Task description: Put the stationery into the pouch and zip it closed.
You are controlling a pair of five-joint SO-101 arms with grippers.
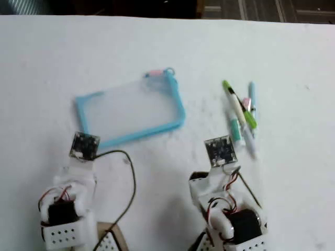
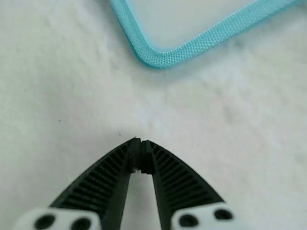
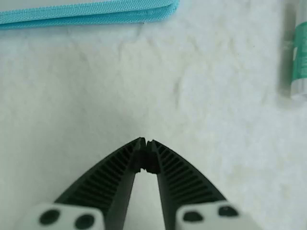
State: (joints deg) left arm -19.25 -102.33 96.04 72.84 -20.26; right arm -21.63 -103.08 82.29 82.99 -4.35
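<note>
A clear pouch [image 1: 129,111] with a light-blue zip border lies flat mid-table, its pink zipper pull [image 1: 155,73] at the far corner. Several pens and markers [image 1: 241,115] lie in a loose pile to its right, among them a green marker [image 1: 239,104] and a teal-banded one [image 3: 300,52]. My left gripper [image 2: 140,154] is shut and holds nothing, over bare cloth just short of the pouch's near corner [image 2: 163,57]. Shut and holding nothing too, my right gripper [image 3: 146,155] sits near the pouch's long near edge [image 3: 86,13], left of the pens.
A white cloth [image 1: 293,63] covers the whole table. A dark cable [image 1: 131,178] loops from my left wrist camera back down to the left arm. Open cloth lies on all sides of the pouch and the pens.
</note>
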